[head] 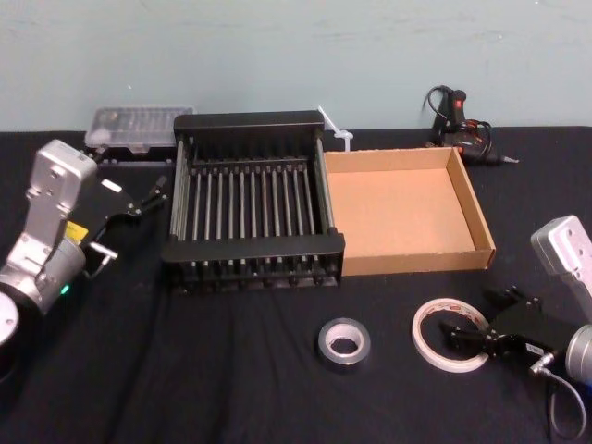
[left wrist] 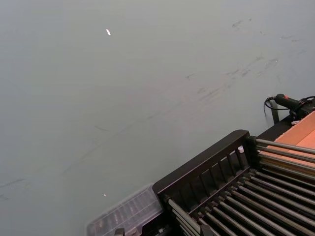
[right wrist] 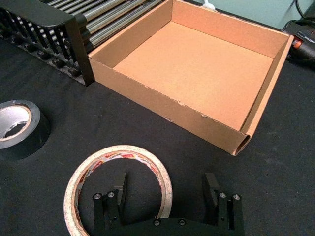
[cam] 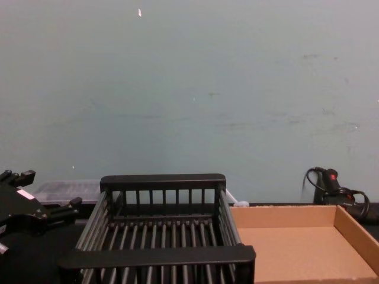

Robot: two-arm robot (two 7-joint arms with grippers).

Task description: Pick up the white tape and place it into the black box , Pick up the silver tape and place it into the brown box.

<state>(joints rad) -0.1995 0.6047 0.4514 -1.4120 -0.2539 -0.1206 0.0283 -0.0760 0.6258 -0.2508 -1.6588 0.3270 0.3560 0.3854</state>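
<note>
Lying outside black box (head: 252,199) and brown box (head: 402,211): both tapes.

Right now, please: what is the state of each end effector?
Left end effector: open, holding nothing, beside the black box.
Right end effector: open, holding nothing, its fingers astride the near rim of the white tape.

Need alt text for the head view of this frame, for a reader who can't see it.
The right end effector, open, straddles the rim of the white tape lying flat on the black table. The silver tape lies to its left, in front of the empty black box and brown box; the left end effector sits beside the black box.
</note>
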